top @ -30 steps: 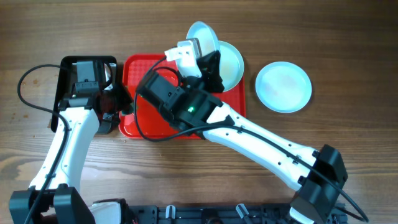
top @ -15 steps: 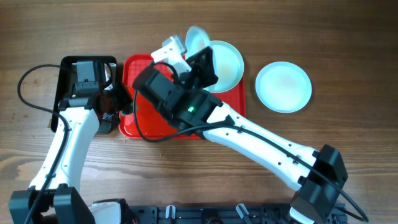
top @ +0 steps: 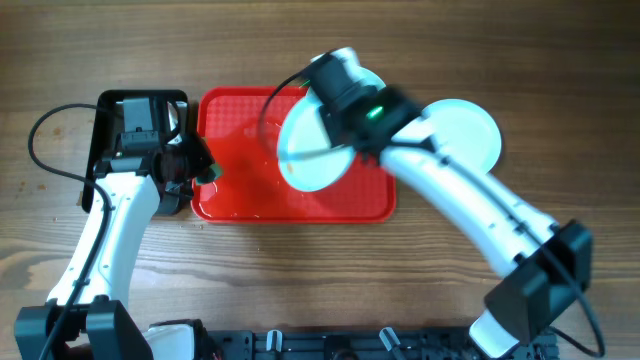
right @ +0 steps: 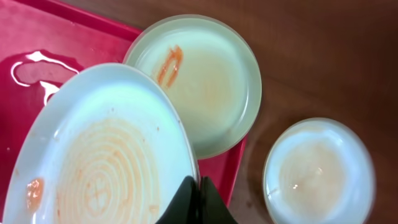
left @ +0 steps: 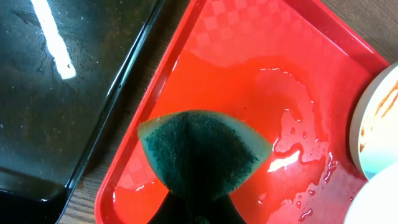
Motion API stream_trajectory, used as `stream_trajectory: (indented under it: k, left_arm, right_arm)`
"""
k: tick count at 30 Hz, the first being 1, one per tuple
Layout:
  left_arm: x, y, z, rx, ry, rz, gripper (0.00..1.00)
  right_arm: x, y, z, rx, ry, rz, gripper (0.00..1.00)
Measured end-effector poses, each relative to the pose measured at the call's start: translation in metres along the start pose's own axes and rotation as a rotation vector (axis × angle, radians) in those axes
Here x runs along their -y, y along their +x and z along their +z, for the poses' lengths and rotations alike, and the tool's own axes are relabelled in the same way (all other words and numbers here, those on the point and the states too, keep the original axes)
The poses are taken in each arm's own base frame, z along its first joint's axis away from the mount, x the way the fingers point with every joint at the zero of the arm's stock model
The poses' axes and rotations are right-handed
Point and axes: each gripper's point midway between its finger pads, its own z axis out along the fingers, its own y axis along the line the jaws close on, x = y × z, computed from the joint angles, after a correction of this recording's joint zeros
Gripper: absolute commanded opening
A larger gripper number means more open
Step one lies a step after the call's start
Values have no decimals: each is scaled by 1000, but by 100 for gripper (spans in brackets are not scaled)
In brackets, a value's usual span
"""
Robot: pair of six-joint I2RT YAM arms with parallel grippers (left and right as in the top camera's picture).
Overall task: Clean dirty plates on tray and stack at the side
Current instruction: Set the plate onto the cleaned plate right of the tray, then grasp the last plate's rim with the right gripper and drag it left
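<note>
R gripper (right: 198, 190), jaws clamped on rim of smeared plate (top: 312, 152), has swung it from back edge of tray (top: 240, 195) to over mid-tray, tilted face-up, prob. to set on plate right of tray; sponge (left: 202, 149) pinched tight in L gripper (top: 197, 170).

We take this for a robotics lab bench, not a kitchen: the left arm (top: 110, 230) and right arm (top: 470, 200) rise beside a black rail (top: 330, 345) at the edge of a bare wood-grain table (top: 560, 60), a cable (top: 40, 140) trailing loose, with just a red tray (top: 230, 205), black pan (left: 62, 124), sponge (left: 202, 149) and smeared plates (right: 106, 174) as props
</note>
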Motion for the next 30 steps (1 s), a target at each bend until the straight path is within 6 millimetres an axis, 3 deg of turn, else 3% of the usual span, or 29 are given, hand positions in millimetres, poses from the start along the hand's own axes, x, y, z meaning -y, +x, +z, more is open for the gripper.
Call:
stream_trajectory:
  k: [4, 10, 13, 14, 18, 19, 20, 22, 30]
  left_arm:
    - [0, 0, 0, -1, -1, 0, 4]
    - [0, -1, 1, 3, 2, 0, 4]
    - [1, -1, 1, 4, 3, 1, 4]
    - [1, -1, 1, 5, 3, 1, 4]
    - [1, -1, 1, 5, 2, 1, 4]
    - [1, -1, 1, 4, 2, 1, 4]
    - [1, -1, 1, 4, 3, 1, 4]
    - [1, -1, 1, 4, 2, 1, 4]
    - [1, -1, 1, 4, 3, 1, 4]
  right_arm:
    - [69, 13, 10, -114, -110, 233, 4]
    - [212, 54, 8, -181, -3, 587, 4]
    - [246, 81, 16, -210, 40, 680, 4]
    - [254, 98, 24, -237, 53, 713, 4]
    - [257, 134, 52, -279, 70, 758, 8]
    - [255, 138, 56, -285, 74, 763, 17]
    - [253, 144, 60, -294, 77, 770, 33]
    - [252, 149, 69, -286, 82, 779, 41]
    - [227, 120, 76, -199, -80, 705, 45]
